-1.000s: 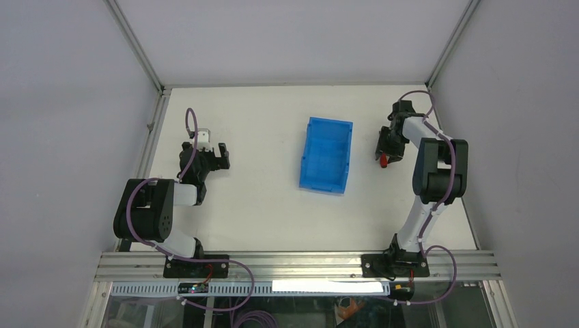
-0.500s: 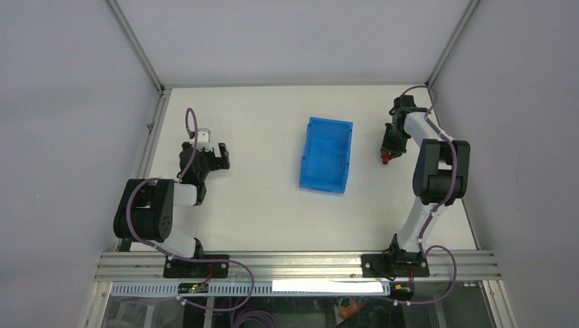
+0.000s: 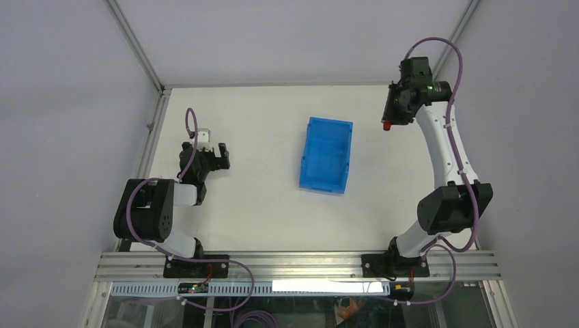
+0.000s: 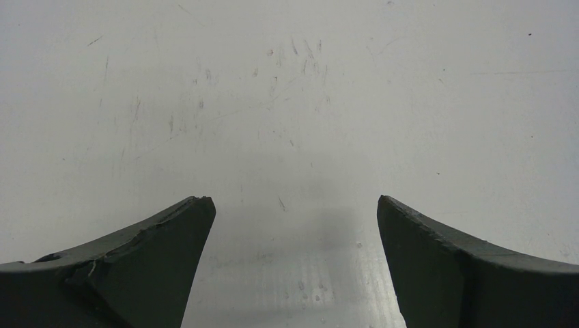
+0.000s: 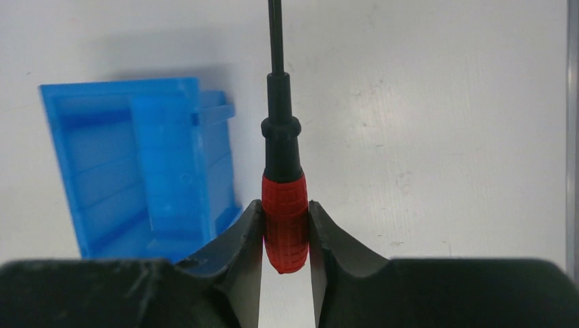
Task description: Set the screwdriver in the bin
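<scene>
your right arm is rising higher than a second ago. your left gripper (image 4: 293,205) is idling wide open, empty; the bin (image 3: 330,122) is sitting centrally; your right gripper (image 5: 285,212) is pinching the likely light, stiff screwdriver (image 5: 284,229) by its red handle, aloft.

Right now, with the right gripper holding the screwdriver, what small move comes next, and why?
Probably swing the right gripper leftward in the top view until it is over the bin: the screwdriver is clamped by its red handle, and the empty bin lies off to that side.
</scene>
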